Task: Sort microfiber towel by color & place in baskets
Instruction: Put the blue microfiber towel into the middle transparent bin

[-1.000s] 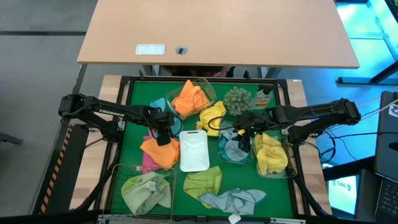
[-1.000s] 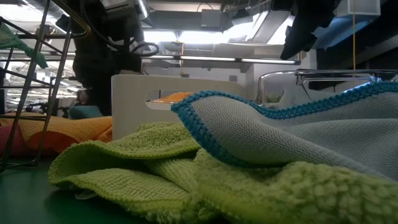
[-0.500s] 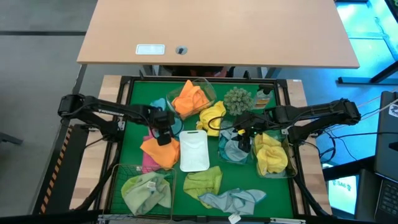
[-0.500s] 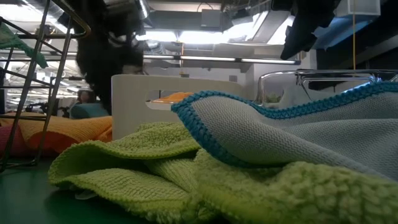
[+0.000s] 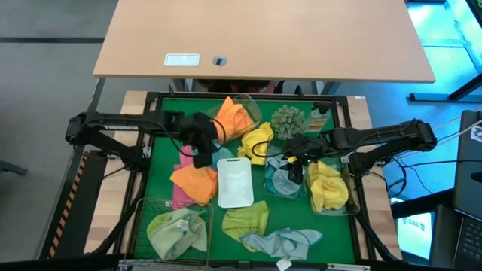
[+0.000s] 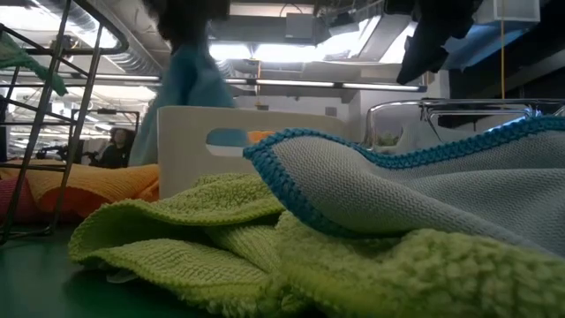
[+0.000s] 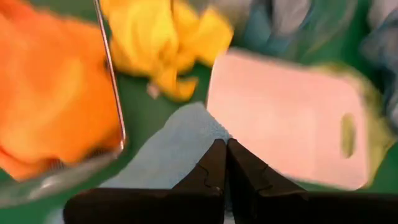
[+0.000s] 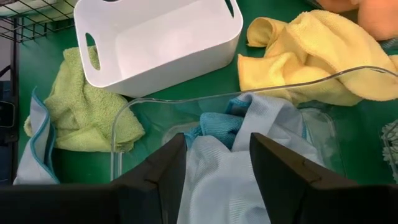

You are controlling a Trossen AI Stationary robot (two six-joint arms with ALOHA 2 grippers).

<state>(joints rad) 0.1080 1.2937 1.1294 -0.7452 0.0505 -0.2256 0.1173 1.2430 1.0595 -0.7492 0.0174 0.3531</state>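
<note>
Pinching a teal-blue towel [image 7: 174, 149] between tightly closed fingers, the left gripper [image 5: 202, 153] has it lifted up off the green mat, just beside the white tray [image 5: 234, 181] and the clear tub of orange towels [image 5: 231, 117]. The right gripper [image 8: 212, 163] hovers, fingers spread, over a clear tub of blue towels [image 8: 233, 134].

Beyond the green work mat [image 5: 162, 124] there's a light wood desk [image 5: 263, 38] with a small white label [image 5: 181, 60] and a dark round grommet [image 5: 219, 61] on top. Grey floor [image 5: 45, 68] on the left side, blue-lit floor [image 5: 456, 45] on the right. Low view: bright ceiling light strips [image 6: 291, 51], exposed ducting [image 6: 132, 57], and a person [image 6: 113, 148] seated far back.
</note>
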